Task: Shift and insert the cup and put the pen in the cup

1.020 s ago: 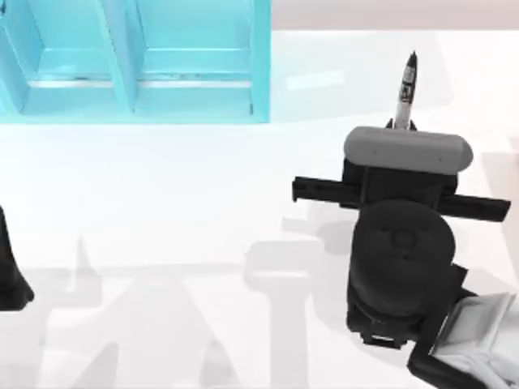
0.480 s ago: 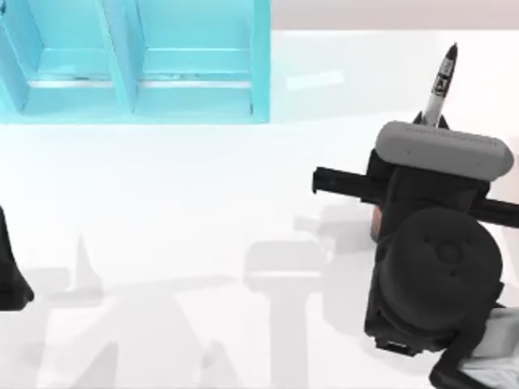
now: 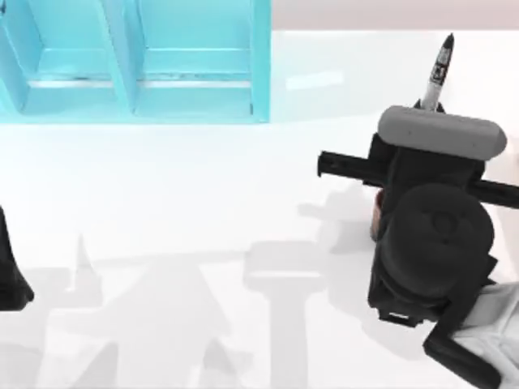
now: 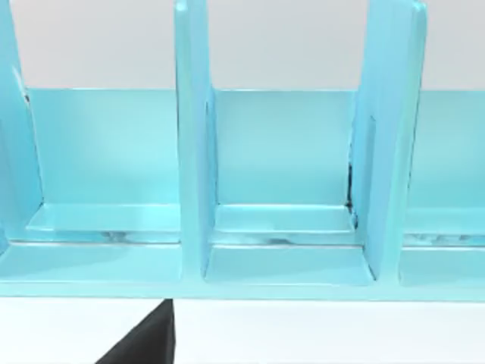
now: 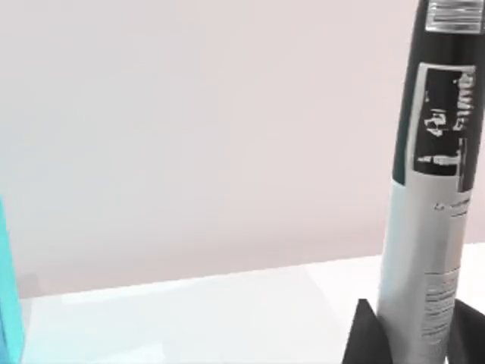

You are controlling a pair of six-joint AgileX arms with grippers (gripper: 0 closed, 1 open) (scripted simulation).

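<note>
Top view shows the right arm [image 3: 434, 243] over the table's right side, covering most of the cup [image 3: 375, 217] under it. Beyond, the right gripper [image 5: 409, 334] is closed on the pen [image 3: 438, 74], which points away. Farther left stands a blue rack [image 3: 138, 61]. The left arm [image 3: 10, 271] is parked at the left edge.

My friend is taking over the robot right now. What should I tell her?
Right hand: shut on the pen, held upright at the table's right side.
Left arm: parked at the table's left edge.
Cup: a reddish sliver peeks out from under the right arm, so the pen seems to be above or close to it.
Blue shelf: far left of the table.
Done: pen picked up.
Left: put the pen in the cup; cup placement cannot be judged.
</note>
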